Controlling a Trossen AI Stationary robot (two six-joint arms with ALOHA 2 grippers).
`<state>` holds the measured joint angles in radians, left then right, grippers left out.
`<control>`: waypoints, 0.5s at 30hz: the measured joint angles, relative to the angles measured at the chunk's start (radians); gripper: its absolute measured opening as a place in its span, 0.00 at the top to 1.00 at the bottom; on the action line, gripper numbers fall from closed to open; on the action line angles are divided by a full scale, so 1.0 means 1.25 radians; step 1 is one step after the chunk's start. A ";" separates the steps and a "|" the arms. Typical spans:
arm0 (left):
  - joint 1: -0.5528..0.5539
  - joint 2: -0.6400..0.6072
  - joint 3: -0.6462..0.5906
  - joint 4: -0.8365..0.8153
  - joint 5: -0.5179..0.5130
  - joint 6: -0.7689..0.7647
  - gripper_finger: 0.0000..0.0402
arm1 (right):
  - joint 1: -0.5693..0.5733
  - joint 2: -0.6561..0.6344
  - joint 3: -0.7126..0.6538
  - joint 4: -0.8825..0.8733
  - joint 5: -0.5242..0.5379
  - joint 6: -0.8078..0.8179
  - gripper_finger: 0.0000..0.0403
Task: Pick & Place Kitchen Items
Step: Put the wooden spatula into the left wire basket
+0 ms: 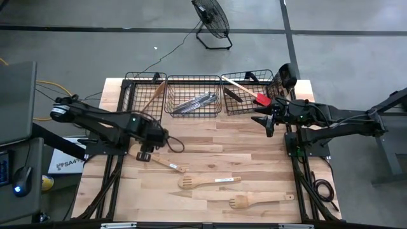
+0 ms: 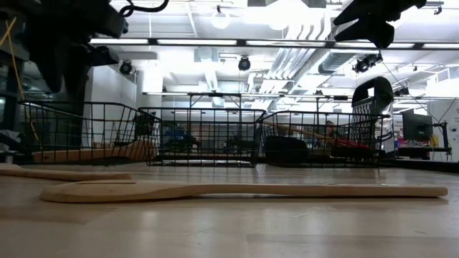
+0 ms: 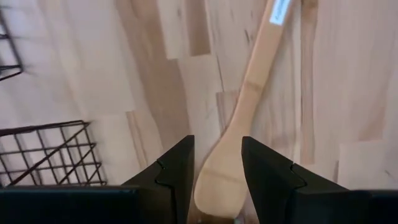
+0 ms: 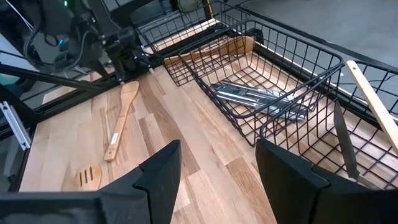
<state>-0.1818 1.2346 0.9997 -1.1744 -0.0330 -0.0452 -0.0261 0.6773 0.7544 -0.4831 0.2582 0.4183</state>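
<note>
One camera hangs high and looks straight down on the whole table (image 1: 210, 159). One sits low at the table top, looking level across to the baskets (image 2: 208, 136) and the room. One on each wrist looks past its own fingers. The left one sees a spoon (image 3: 239, 130) close up; the right one sees it farther off.

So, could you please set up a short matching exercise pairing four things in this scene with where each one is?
Things:
1. silver cutlery
2. red-headed spatula
3. wooden spoon
4. right gripper

Places:
a. below the left gripper's fingers, on the table
b. middle basket
c. above the table, beside the right basket
d. propped across the right basket

Pairs: 1-b, 2-d, 3-a, 4-c
</note>
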 joint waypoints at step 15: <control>-0.023 0.059 -0.107 0.074 0.005 0.018 0.50 | 0.000 0.000 0.000 0.000 0.000 -0.001 0.50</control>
<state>-0.2104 1.3083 0.8663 -1.0821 -0.0271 -0.0224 -0.0261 0.6773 0.7544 -0.4834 0.2581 0.4175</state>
